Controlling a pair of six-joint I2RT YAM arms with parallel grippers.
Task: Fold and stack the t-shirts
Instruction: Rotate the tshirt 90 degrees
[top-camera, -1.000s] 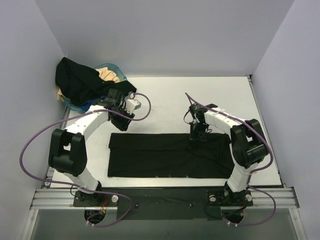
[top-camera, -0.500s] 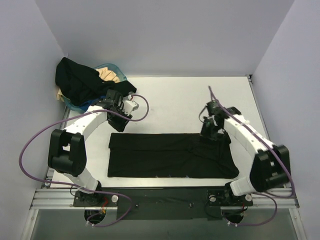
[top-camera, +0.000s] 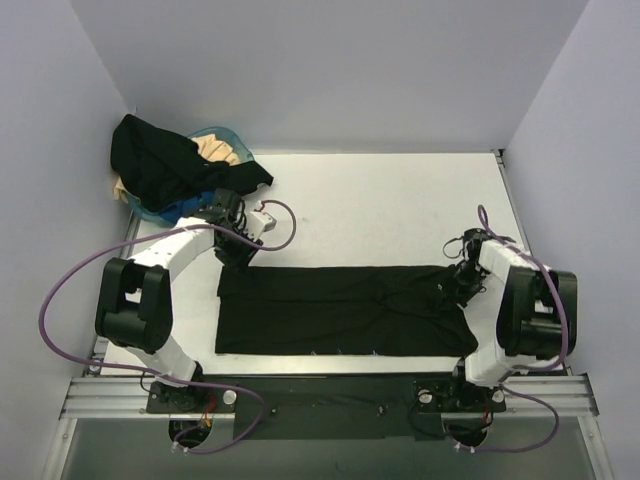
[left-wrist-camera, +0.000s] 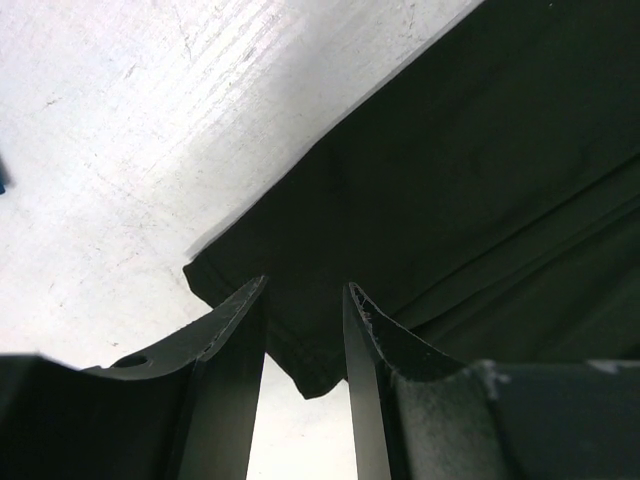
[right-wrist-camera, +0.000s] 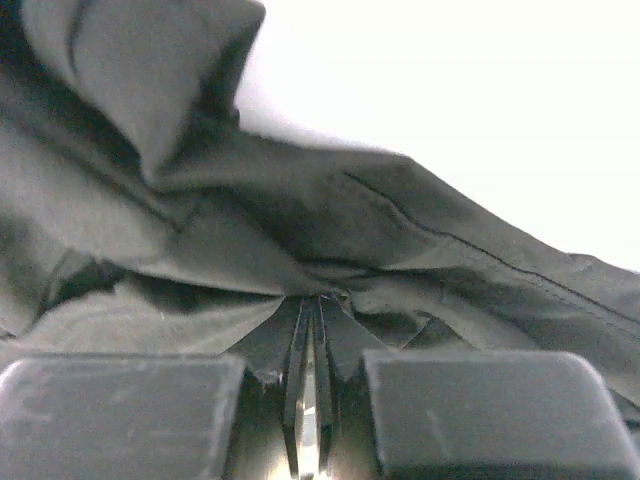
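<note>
— What has the right gripper (right-wrist-camera: 312, 303) got?
— Its fingers are pressed together on a bunched edge of the black t-shirt (right-wrist-camera: 230, 215).
— And around the gripper?
— Creases fan out from its tips. A loose fold stands above-left of it, a stitched seam runs off right, and the white table (right-wrist-camera: 450, 80) lies beyond.
</note>
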